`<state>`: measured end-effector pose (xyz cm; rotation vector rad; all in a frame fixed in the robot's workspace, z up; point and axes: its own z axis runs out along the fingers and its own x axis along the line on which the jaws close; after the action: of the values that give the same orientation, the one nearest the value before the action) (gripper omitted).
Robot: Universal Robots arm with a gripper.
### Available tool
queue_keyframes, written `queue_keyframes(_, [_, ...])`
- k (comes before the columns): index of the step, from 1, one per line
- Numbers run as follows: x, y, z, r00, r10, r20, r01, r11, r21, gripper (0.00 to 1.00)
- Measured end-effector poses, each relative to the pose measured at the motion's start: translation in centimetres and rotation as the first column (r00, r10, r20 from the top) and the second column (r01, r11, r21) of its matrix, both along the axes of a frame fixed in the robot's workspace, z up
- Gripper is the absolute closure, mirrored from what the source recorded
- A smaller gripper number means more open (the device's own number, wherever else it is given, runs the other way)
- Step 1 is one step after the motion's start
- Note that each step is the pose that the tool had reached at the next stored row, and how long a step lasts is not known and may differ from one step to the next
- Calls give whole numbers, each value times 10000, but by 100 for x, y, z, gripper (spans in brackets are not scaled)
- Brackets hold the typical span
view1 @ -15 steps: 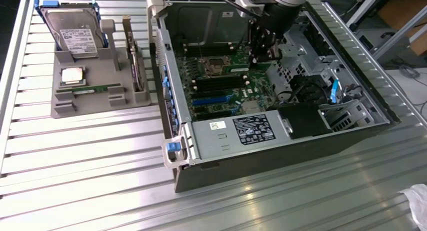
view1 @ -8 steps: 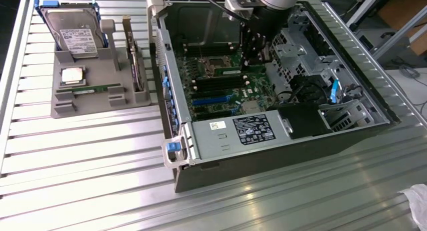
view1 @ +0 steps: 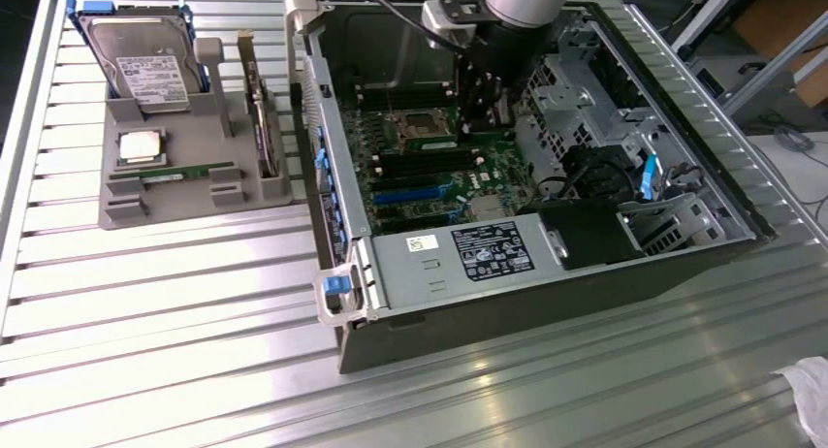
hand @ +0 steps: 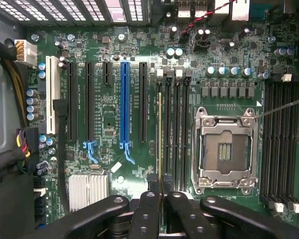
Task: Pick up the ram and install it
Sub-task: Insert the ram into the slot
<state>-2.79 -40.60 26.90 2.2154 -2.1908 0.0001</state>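
The ram (hand: 160, 134) is seen edge-on as a thin yellowish-green line between my fingertips. My gripper (hand: 159, 180) is shut on it. The ram stands upright along the outermost of several black memory slots (hand: 177, 134), on the side away from the empty processor socket (hand: 224, 149). Whether it sits in that slot or hovers just over it I cannot tell. In the exterior view my gripper (view1: 486, 113) reaches down into the open computer case (view1: 339, 303), over the motherboard (view1: 428, 167) beside the socket (view1: 421, 126).
A grey holder (view1: 130, 210) at the exterior view's left carries a hard drive (view1: 143, 65), a square silver chip (view1: 140, 147) and a green stick (view1: 175, 174). Inside the case are the power supply (view1: 472, 254), drive cage (view1: 576, 89), black cables (view1: 595, 172), expansion slots (hand: 124, 104) and heatsink (hand: 87, 189).
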Motion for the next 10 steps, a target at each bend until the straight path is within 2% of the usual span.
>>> queue_keyframes(10, [-95,0,-105,10000,0,0,0,10000,-6,88])
